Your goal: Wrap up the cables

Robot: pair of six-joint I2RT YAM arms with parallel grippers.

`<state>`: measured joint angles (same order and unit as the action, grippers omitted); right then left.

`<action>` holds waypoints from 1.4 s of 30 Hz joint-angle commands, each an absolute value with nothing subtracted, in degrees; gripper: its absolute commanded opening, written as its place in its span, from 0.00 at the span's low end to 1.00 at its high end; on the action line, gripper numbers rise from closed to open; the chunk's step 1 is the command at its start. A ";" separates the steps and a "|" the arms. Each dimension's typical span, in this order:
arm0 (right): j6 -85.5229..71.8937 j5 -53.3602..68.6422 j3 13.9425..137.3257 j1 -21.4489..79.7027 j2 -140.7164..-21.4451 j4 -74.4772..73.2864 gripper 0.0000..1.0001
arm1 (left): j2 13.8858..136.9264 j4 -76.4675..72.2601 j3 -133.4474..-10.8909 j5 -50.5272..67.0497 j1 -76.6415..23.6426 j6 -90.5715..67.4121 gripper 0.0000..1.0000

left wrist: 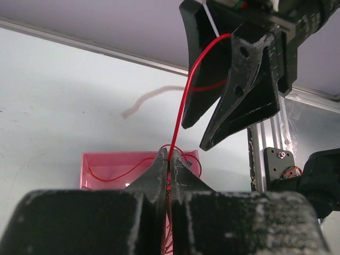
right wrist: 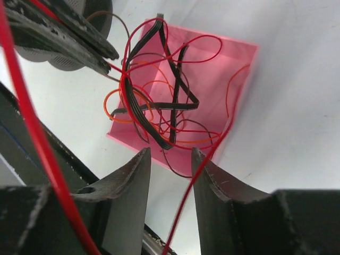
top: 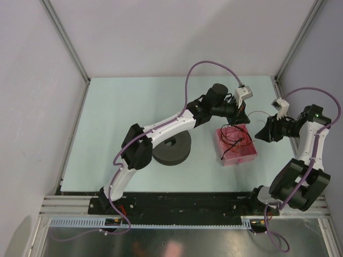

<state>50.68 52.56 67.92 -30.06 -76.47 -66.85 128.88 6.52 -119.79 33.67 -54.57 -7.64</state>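
The left pincer [left wrist: 169, 158], over the far edge of the pink box [top: 247, 154], pinches a red cable [left wrist: 182, 106]; the right pincer [right wrist: 170, 156], beside it, stands parted.

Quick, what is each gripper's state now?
The left gripper is shut on the red cable.
The right gripper is open; the cable passes between its fingers.

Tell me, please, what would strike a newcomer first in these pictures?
A tangle of red and dark cables spills from a pink box right of centre on the table. Just above it the left gripper, jaws shut, pinches one red cable that runs up to the right gripper, whose jaws stand apart.
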 commanded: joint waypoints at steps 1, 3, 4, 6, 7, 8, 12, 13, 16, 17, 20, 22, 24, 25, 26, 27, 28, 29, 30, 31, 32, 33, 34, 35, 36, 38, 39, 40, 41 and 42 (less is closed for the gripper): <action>61.01 58.72 67.49 -30.63 -78.58 -72.56 0.41 | 124.28 3.63 -122.18 35.12 -54.59 -8.02 0.00; 59.70 59.46 66.64 -29.74 -78.91 -70.94 0.40 | 124.21 3.61 -122.00 35.15 -54.54 -8.03 0.00; 58.46 59.35 66.06 -28.98 -78.87 -69.26 0.40 | 124.16 3.61 -121.86 35.06 -54.52 -8.01 0.00; 56.36 58.85 64.88 -27.33 -78.85 -66.10 0.39 | 124.12 3.60 -121.81 35.05 -54.45 -8.07 0.00; 55.52 58.52 64.39 -26.23 -78.89 -64.86 0.39 | 124.11 3.60 -121.81 35.01 -54.43 -8.08 0.00; 54.70 58.13 63.92 -25.24 -78.95 -63.77 0.38 | 124.06 3.60 -121.77 34.95 -54.42 -8.08 0.00; 51.34 56.54 61.98 -22.83 -78.46 -58.69 0.33 | 124.02 3.63 -121.50 34.95 -54.34 -8.09 0.00; 50.68 55.95 61.53 -22.53 -78.30 -57.47 0.31 | 124.02 3.61 -121.57 34.96 -54.33 -8.13 0.00; 50.08 54.70 60.43 -22.36 -77.90 -55.42 0.20 | 123.83 3.60 -121.61 34.93 -54.26 -8.15 0.00; 50.27 54.24 60.23 -22.52 -77.84 -55.27 0.17 | 123.66 3.56 -121.67 34.83 -54.16 -8.20 0.00; 52.10 52.90 59.54 -23.70 -77.82 -55.82 0.07 | 123.12 3.55 -122.47 34.53 -53.70 -8.86 0.00; 53.92 51.92 59.18 -25.19 -78.12 -56.49 0.02 | 122.54 3.55 -123.56 34.17 -53.13 -9.36 0.00; 55.64 51.17 59.00 -27.24 -78.79 -57.17 0.01 | 121.51 3.52 -124.69 33.28 -52.53 -9.85 0.00; 56.39 50.90 59.03 -28.25 -79.25 -57.46 0.00 | 120.92 3.56 -125.41 32.90 -52.23 -10.02 0.00; 57.11 50.54 58.96 -29.07 -79.66 -57.69 0.00 | 120.31 3.58 -126.03 32.45 -52.05 -10.02 0.00; 57.69 50.28 58.92 -29.78 -80.00 -57.94 0.00 | 119.61 3.59 -126.65 31.87 -51.86 -9.93 0.00; 58.24 50.01 58.95 -30.36 -80.38 -58.15 0.00 | 118.96 3.60 -127.26 31.31 -51.68 -9.67 0.00; 58.79 49.79 59.01 -30.74 -80.67 -58.52 0.00 | 118.19 3.60 -127.79 30.69 -51.55 -9.27 0.00; 59.50 49.59 58.99 -31.06 -80.89 -58.88 0.00 | 117.37 3.60 -128.14 29.76 -51.44 -8.86 0.00; 60.03 49.45 58.94 -31.26 -81.05 -59.19 0.00 | 116.60 3.65 -128.41 28.59 -51.30 -8.43 0.00; 60.38 49.38 58.91 -31.54 -81.13 -59.39 0.00 | 115.91 3.63 -128.76 27.83 -51.09 -7.99 0.00; 60.60 49.30 58.94 -31.72 -81.26 -59.45 0.00 | 115.17 3.61 -129.02 26.88 -50.81 -7.64 0.00; 60.75 49.17 58.96 -31.81 -81.28 -59.43 0.00 | 114.50 3.61 -129.33 25.57 -50.59 -7.29 0.00; 60.88 49.11 58.97 -31.95 -81.29 -59.42 0.00 | 113.89 3.65 -129.84 23.95 -50.21 -6.99 0.00; 60.94 49.03 58.93 -32.01 -81.29 -59.37 0.00 | 113.42 3.63 -130.48 22.70 -49.80 -6.75 0.00; 61.09 48.89 58.98 -32.06 -81.41 -59.23 0.00 | 112.53 3.65 -132.20 20.00 -48.93 -6.43 0.00; 61.09 48.79 58.98 -32.07 -81.40 -59.19 0.00 | 112.12 3.63 -133.12 18.66 -48.54 -6.16 0.00; 61.13 48.70 59.02 -32.08 -81.44 -59.17 0.00 | 111.61 3.62 -134.06 17.19 -48.05 -5.89 0.00; 61.28 48.56 59.00 -32.08 -81.54 -59.16 0.00 | 111.13 3.61 -134.88 15.67 -47.67 -5.54 0.00; 61.36 48.41 58.94 -32.08 -81.64 -59.20 0.00 | 110.63 3.61 -135.69 14.30 -47.30 -4.97 0.00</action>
<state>59.55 49.89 58.94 -31.64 -81.10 -58.94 115.79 6.92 -130.61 22.37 -49.43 -7.55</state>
